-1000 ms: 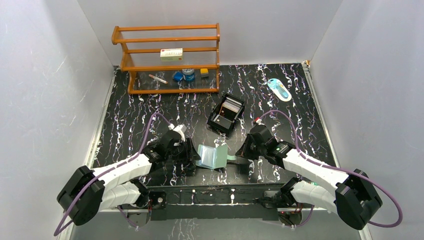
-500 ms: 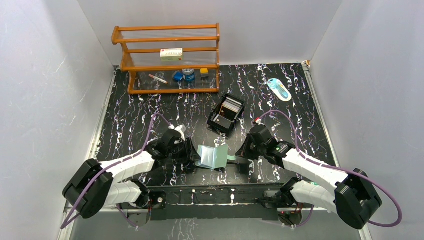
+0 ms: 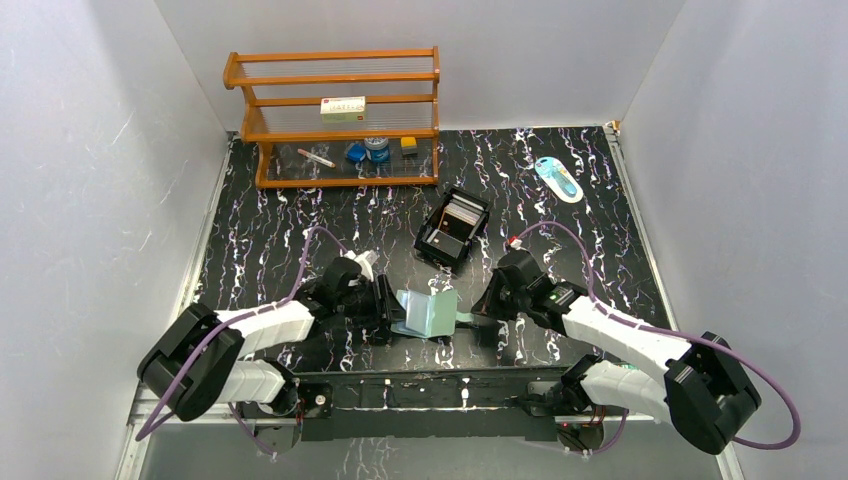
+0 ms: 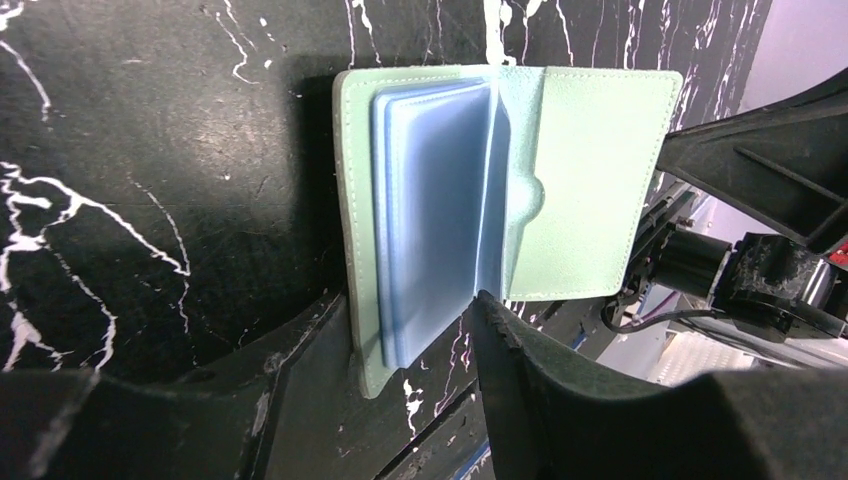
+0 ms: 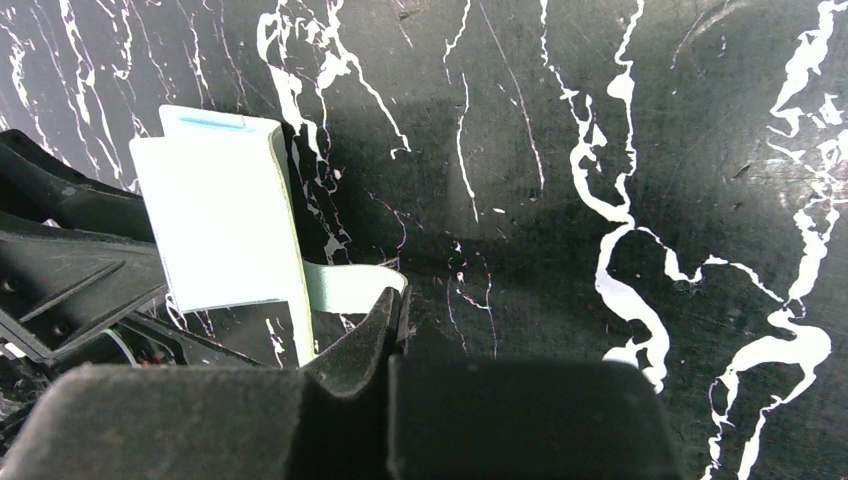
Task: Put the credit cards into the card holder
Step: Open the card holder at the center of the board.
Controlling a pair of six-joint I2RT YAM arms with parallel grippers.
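The teal-green card holder (image 3: pixel 428 313) lies open near the table's front edge, its pale blue inner pockets (image 4: pixel 430 210) showing in the left wrist view. My left gripper (image 3: pixel 390 312) is open. Its fingers straddle the card holder's left half, one finger (image 4: pixel 300 350) beside the cover and the other touching the pockets' edge. My right gripper (image 3: pixel 478 312) is shut on the card holder's snap tab (image 5: pixel 350 280), which runs into the closed fingertips. The credit cards (image 3: pixel 462 211) stand in a black compartmented box (image 3: pixel 452 230) behind the card holder.
A wooden rack (image 3: pixel 335 115) with small items stands at the back left. A blue and white object (image 3: pixel 557 178) lies at the back right. White walls enclose the table on three sides.
My left gripper has barely moved; its fingers still straddle the card holder's left half. The right gripper and the card holder have stayed put.
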